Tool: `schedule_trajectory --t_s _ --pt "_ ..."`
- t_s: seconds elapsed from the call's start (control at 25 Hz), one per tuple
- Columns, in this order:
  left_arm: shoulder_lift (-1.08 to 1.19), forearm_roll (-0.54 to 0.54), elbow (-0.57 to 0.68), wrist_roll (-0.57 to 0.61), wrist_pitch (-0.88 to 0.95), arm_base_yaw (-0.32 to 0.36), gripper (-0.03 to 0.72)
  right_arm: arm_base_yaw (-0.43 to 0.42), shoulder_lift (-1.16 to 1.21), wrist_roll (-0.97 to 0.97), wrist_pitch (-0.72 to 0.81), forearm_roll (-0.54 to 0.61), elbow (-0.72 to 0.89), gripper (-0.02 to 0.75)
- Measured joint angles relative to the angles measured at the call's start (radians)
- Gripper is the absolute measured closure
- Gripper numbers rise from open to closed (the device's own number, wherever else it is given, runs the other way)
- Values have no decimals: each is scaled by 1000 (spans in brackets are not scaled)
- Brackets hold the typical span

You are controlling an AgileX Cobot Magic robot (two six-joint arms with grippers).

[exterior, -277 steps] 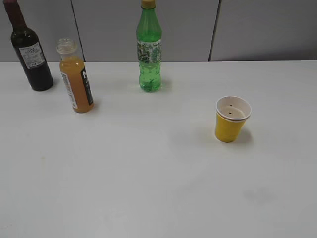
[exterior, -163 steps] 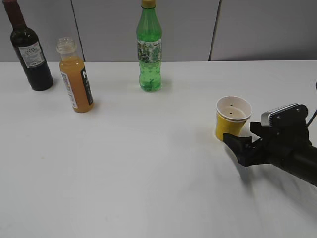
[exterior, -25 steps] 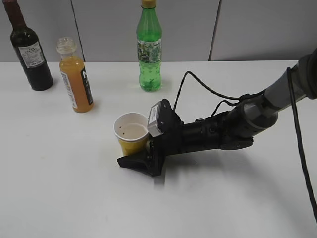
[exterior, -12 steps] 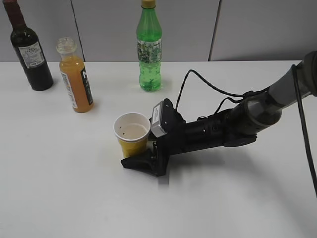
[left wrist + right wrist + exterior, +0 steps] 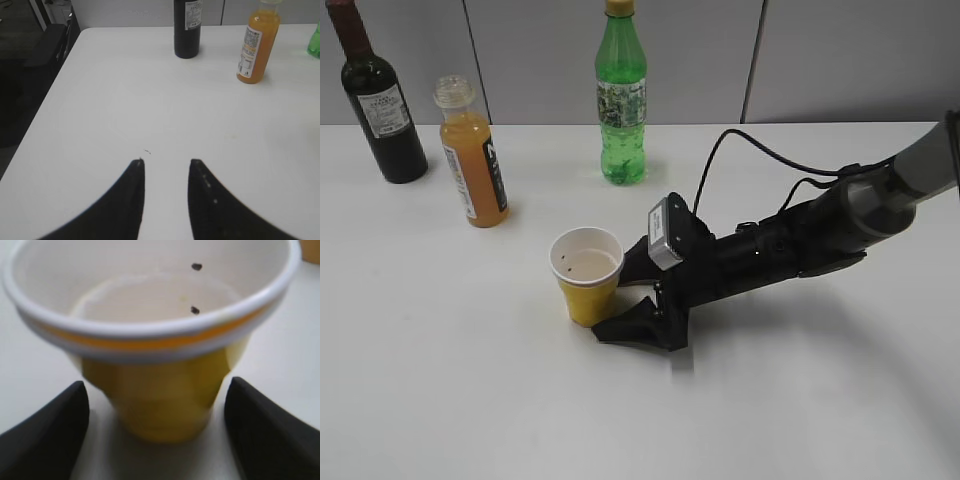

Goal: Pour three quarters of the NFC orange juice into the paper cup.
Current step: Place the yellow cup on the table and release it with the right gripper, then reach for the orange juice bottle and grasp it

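The paper cup (image 5: 586,279) is yellow with a white rim and stands upright at the table's middle; it holds no juice. My right gripper (image 5: 620,296) lies low on the table just right of it, open. In the right wrist view the cup (image 5: 155,340) fills the frame, and the right gripper (image 5: 157,387) has one black fingertip on each side of the cup's base, with gaps. The NFC orange juice (image 5: 473,160) stands capless at the back left. It also shows in the left wrist view as the juice bottle (image 5: 257,47), far ahead of my part-shut, empty left gripper (image 5: 167,162).
A dark wine bottle (image 5: 379,100) stands at the back left corner, and shows again in the left wrist view (image 5: 187,27). A green bottle (image 5: 621,100) stands at the back centre. The right arm and its cable (image 5: 790,170) stretch across the table's right half. The table's left edge (image 5: 55,75) borders a dark floor.
My right gripper has slid back to the right, away from the cup, jaws staying wide. The cup has moved from the table's right side to its middle. The bottles have not moved.
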Motion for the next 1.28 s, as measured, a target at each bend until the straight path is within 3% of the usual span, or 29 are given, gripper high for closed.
schedule_trajectory --t_s 0.56,0.88,1.16,1.28 --pt "0 0 0 0 0 0 451 -101 -104 205 78 -316 1 90" --pt "0 0 0 0 0 0 451 -175 -252 336 178 -363 5 114" --pt "0 0 0 0 0 0 451 -191 -411 390 503 -344 5 121" --pt "0 0 0 0 0 0 451 -191 -465 392 731 -235 6 125"
